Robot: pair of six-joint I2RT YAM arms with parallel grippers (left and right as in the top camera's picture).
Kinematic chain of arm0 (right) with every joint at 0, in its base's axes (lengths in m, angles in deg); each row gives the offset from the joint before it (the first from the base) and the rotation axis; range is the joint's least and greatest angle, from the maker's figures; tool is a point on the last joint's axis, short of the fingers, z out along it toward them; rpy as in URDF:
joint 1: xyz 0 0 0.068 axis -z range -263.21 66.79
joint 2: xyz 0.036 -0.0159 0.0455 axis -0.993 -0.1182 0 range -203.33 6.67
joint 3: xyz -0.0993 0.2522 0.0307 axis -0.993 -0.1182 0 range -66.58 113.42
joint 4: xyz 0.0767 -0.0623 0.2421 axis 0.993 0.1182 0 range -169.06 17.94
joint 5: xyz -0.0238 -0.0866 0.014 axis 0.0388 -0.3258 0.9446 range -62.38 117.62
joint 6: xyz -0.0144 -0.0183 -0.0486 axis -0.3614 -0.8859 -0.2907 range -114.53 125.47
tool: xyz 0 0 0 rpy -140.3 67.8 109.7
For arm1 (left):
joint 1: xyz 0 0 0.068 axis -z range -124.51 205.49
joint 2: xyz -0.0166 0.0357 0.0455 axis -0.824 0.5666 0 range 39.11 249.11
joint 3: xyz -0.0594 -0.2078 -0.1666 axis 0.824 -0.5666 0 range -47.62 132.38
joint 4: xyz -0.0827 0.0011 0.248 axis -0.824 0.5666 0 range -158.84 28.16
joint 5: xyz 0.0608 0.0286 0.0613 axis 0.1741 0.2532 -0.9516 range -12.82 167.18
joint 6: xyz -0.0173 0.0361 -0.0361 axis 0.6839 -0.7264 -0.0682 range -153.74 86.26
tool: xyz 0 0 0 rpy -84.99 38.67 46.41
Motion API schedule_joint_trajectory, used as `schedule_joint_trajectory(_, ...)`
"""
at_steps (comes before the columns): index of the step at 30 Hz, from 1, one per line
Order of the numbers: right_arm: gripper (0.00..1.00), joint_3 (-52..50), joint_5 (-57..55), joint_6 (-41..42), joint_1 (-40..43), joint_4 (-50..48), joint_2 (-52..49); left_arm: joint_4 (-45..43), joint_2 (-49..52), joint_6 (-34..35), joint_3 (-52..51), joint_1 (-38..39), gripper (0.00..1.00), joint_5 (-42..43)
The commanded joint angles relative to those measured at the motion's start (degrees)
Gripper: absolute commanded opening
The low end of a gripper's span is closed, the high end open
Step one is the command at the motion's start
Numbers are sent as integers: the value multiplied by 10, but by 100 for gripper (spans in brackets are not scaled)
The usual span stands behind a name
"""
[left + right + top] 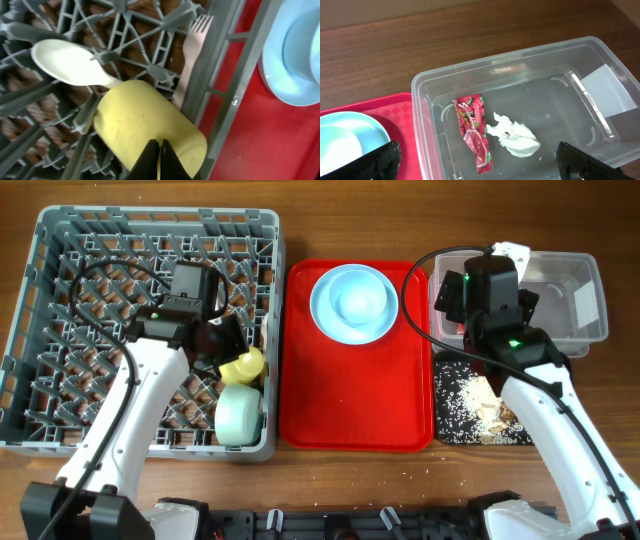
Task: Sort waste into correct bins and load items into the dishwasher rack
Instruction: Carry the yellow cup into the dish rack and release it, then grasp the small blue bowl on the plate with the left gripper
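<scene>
The grey dishwasher rack (pixel 60 240) holds a yellow cup (pixel 245 365) lying on its side and a mint-green bowl (pixel 240 415). My left gripper (pixel 225 340) hangs just above the cup (pixel 145 117), fingers (pixel 160 160) shut and empty. A white spoon (pixel 70 62) and fork (pixel 192 50) lie in the rack. The pale bowl (pixel 360 295) sits on the blue plate (pixel 325 315). My right gripper (pixel 485 305) is open (pixel 480 165) over the clear tub (pixel 520 55), which holds the red wrapper (pixel 475 132) and white tissue (pixel 515 137). Crumbs (pixel 480 405) lie on the black tray (pixel 450 430).
The red tray (pixel 350 400) sits between the rack and the bins, with the plate at its far end. The clear tub (pixel 590 265) is at the back right, the black tray in front of it. A rack wall (pixel 235 75) separates the cup from the red tray.
</scene>
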Motion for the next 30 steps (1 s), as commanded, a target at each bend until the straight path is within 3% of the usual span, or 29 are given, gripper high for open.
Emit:
schedule_joint_trajectory(1,100,8,-6,0,2,-1,2,-10,-2,9,-3,1,4,54)
schedule_joint_trajectory(7,100,8,-6,0,2,-1,2,-42,-20,9,12,-3,4,52)
schedule_joint_trajectory(12,100,8,-6,0,2,-1,2,-9,-59,9,34,14,4,85)
schedule_joint_trajectory(21,100,8,-6,0,2,-1,2,2,26,9,-3,38,4,-16)
schedule_joint_trajectory(24,100,8,-6,-1,2,-1,2,0,38,9,-3,32,4,-85)
schedule_joint_trajectory(30,100,8,-6,0,0,-1,2,6,32,9,-3,20,4,-81)
